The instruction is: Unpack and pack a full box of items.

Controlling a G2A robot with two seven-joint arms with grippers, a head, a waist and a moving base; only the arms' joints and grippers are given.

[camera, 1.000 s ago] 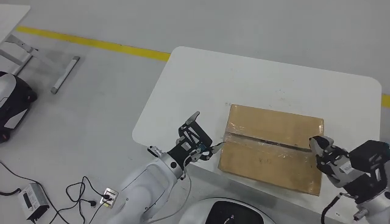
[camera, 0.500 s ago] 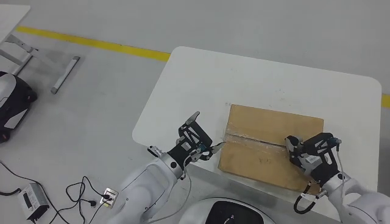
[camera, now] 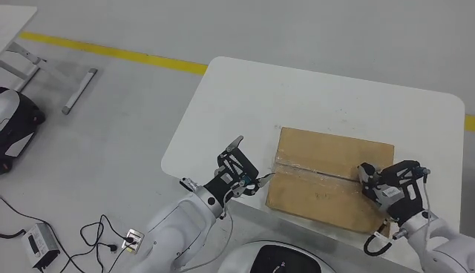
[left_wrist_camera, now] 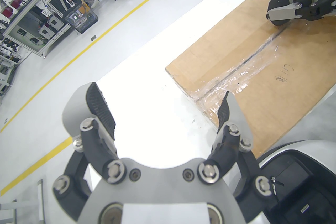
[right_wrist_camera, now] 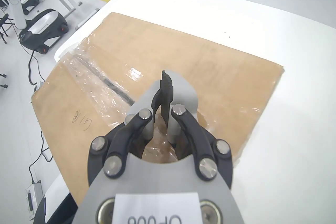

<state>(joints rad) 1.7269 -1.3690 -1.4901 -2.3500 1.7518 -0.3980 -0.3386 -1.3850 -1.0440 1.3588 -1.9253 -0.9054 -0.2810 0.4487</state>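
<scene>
**Closed box on the table, one gripper at each end of its taped seam**

The cardboard box [camera: 330,176] is lying flat in the lower right part of the top view, on the near side of the white table [camera: 297,95]. Its two top flaps are closed, and the clear tape [left_wrist_camera: 236,72] is running along the seam between them, wrinkled and shining. Some handwriting is showing on the flap nearer to the robot.

The left gripper [camera: 250,160] is hanging at the left short edge of the box, in the lower middle of the top view, above the table edge. Its fingers are spread wide with nothing between them. In the left wrist view [left_wrist_camera: 158,93], one finger pad [left_wrist_camera: 223,109] is standing in front of the box edge where the tape is folding over the side.

The right gripper [camera: 365,173] is sitting over the right end of the seam, in the lower right of the top view. Its fingers are pressed together [right_wrist_camera: 165,78] with nothing held, and the tips are pointing along the tape line. The left wrist view is showing it far off in the upper right [left_wrist_camera: 271,17], very low over the tape; whether the tips are touching the box, I cannot tell.
</scene>
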